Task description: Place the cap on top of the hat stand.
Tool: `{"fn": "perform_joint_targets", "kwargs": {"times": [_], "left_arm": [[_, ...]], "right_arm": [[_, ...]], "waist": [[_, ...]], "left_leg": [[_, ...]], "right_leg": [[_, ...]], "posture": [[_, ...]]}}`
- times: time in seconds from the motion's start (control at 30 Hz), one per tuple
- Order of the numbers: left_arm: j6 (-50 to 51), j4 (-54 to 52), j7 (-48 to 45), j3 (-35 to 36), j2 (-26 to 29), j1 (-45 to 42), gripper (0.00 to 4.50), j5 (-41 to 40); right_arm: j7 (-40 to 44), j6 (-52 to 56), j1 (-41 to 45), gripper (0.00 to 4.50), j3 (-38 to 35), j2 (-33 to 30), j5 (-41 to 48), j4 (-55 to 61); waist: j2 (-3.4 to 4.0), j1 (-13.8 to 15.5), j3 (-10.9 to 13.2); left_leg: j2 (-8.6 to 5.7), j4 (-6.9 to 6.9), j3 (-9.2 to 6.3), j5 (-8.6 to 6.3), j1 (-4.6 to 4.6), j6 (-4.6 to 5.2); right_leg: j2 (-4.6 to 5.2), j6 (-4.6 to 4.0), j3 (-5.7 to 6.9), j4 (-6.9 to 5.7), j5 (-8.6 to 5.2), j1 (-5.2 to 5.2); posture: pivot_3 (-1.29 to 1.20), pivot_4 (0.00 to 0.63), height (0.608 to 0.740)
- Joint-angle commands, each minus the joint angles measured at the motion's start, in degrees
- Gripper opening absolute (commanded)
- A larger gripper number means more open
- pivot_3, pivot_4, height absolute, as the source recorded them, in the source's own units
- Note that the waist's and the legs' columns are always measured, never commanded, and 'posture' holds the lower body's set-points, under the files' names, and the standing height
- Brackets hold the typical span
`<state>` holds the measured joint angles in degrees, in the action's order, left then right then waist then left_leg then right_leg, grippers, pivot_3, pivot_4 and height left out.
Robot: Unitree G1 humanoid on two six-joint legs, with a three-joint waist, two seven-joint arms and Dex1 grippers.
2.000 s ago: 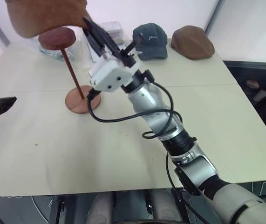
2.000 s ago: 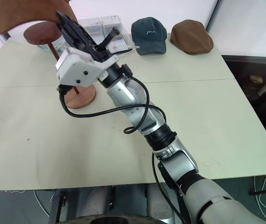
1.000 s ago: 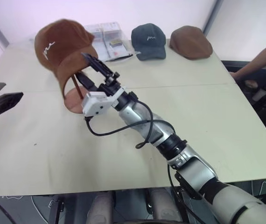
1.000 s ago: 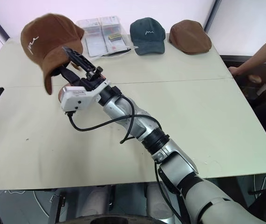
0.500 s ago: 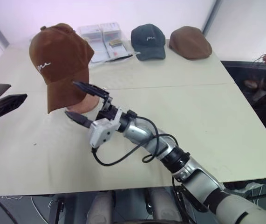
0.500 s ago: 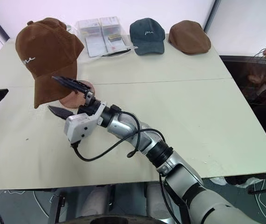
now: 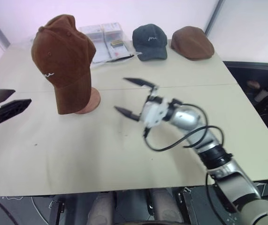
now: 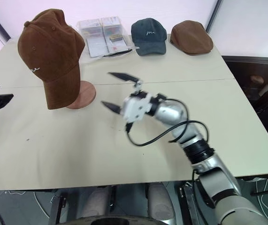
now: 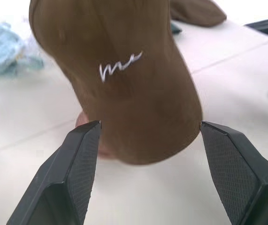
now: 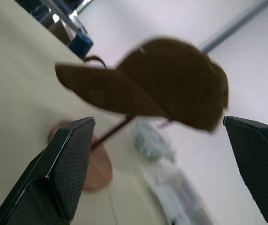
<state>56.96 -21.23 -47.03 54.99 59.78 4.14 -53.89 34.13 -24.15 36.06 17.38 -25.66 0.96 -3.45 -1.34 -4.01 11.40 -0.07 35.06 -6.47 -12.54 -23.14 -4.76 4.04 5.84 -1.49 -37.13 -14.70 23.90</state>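
The brown cap (image 7: 63, 56) with white script hangs over the top of the hat stand, tilted, its brim pointing down toward the table. It hides the stand's rod and top; only the reddish round base (image 7: 92, 104) shows. My right gripper (image 7: 120, 95) is open and empty, a hand's width to the right of the cap, its fingers pointing toward it. In the right wrist view the cap (image 10: 171, 84) sits beyond those spread fingers. My left gripper (image 7: 22, 97) is open at the left edge, apart from the cap, which is framed between its fingers (image 9: 72, 168) in the left wrist view.
At the table's far edge lie a dark teal cap (image 7: 150, 41), a brown flat cap (image 7: 192, 42) and clear plastic packets (image 7: 104, 38). A light blue bag (image 9: 4, 51) lies behind the stand. The table's right edge (image 7: 251, 108) drops to a dark floor.
My right gripper let go of the cap's brim, opened wide and drew back to the right. The cap settled on the stand with its brim down. The left gripper stayed put.
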Motion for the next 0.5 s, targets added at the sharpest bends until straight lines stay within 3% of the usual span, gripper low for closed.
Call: {"fn": "perform_joint_targets", "kwargs": {"times": [0.03, 0.27, 0.5], "left_arm": [[-3.8, -3.8, 5.3, -1.2, -4.7, 0.8, 3.49, 3.8], [-12.7, -5.5, 14.2, -7.7, -14.3, 3.5, 3.49, 14.4], [-13.1, -3.5, 10.8, -3.9, -13.7, 6.3, 3.49, 12.7]], "right_arm": [[8.9, 10.3, -1.3, 4.47, -5.3, -4.9, 12.8, 6.8], [20.3, 33.9, -1.9, 4.47, -13.9, -16.5, 27.6, 9.5], [26.6, 43.4, 4.0, 4.47, -19.3, -22.3, 29.9, 1.1]], "waist": [[0.03, 0.0, 0.0], [0.01, 0.9, 0.0], [0.02, 1.5, 0.0]], "left_leg": [[0.01, 0.0, 0.01, 0.0, 0.01, 0.0], [0.02, 0.13, 0.03, 0.0, 0.12, 0.0], [0.02, 0.15, 0.1, 0.0, 0.11, 0.0]], "right_leg": [[0.0, 0.0, 0.0, 0.0, 0.0, 0.0], [-0.01, -0.07, 0.0, 0.07, -0.01, -0.21], [0.01, -0.18, 0.01, 0.18, -0.08, -0.22]], "posture": [[0.0, 0.15, 0.74], [0.0, 0.15, 0.74], [0.0, 0.15, 0.74]]}}
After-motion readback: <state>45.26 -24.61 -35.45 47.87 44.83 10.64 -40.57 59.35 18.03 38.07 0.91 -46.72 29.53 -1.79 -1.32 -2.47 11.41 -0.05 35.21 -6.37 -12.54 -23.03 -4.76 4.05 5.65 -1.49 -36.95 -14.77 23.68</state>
